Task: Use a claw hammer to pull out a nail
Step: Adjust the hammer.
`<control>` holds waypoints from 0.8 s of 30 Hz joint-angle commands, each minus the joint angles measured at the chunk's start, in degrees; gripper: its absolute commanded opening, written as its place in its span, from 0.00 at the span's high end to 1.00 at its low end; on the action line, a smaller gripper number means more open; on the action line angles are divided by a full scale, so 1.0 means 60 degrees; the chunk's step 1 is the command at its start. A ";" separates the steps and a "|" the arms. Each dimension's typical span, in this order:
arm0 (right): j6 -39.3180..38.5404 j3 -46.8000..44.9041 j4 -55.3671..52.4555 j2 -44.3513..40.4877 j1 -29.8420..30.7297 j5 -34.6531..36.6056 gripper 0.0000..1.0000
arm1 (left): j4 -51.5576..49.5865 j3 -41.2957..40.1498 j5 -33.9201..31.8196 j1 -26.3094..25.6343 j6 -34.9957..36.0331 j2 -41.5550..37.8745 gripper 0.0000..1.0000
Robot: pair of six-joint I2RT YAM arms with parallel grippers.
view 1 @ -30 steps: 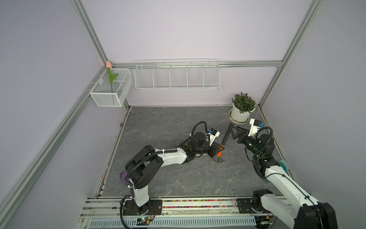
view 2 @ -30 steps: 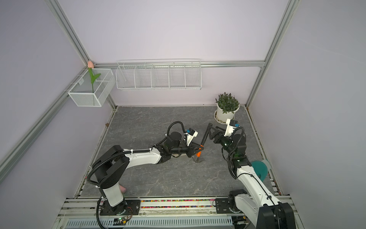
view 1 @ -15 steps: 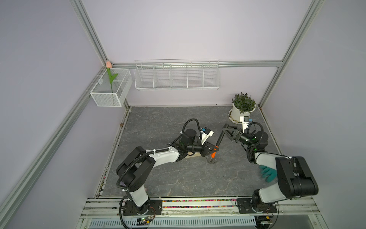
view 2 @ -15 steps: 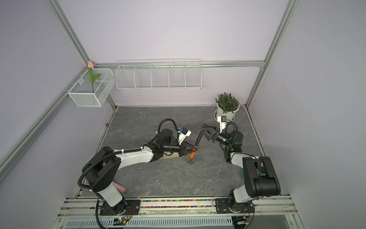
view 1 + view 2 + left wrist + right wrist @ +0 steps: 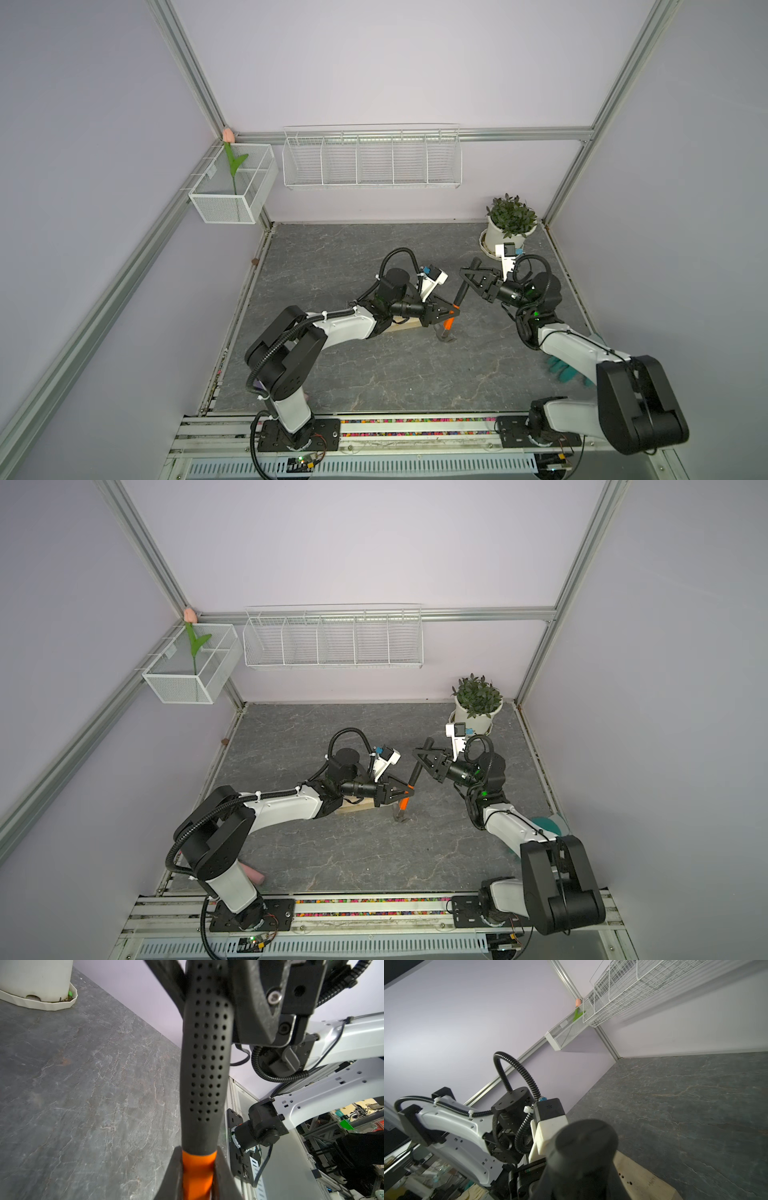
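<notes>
Hammer (image 5: 460, 294) stands tilted, head down by a block (image 5: 406, 327). Left gripper (image 5: 451, 313) clamps its neck; right gripper (image 5: 468, 276) grips its handle.

Both top views look down from above the front edge onto the grey marbled tabletop (image 5: 332, 257), sharing nearly everything. The left wrist view hugs the black-handled, orange-banded claw hammer (image 5: 205, 1064); the right wrist view looks past its butt toward the far corner.

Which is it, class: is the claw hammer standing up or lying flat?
Standing, tilted: the claw hammer has its head low by the table, handle rising; the left gripper clamps its orange neck.
</notes>
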 commanded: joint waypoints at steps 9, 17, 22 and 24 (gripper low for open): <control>-0.4168 0.1655 -0.9198 -0.3431 0.1212 0.6822 0.93 | 0.0630 -0.0541 -0.1447 0.0862 -0.1054 -0.0711 0.45; -0.3578 0.3205 -1.2118 -0.2718 0.2507 1.1029 0.93 | -0.2257 0.0471 -0.3467 -0.0427 0.1213 -0.0826 0.33; -0.2996 0.4256 -1.2718 -0.2132 0.3234 1.2497 0.93 | -0.1322 0.0569 -0.3494 -0.0818 0.0905 -0.0238 0.31; -0.2758 0.4419 -1.2621 -0.1943 0.3341 1.2519 0.93 | -0.0687 0.0588 -0.3364 -0.0985 0.0695 0.0023 0.29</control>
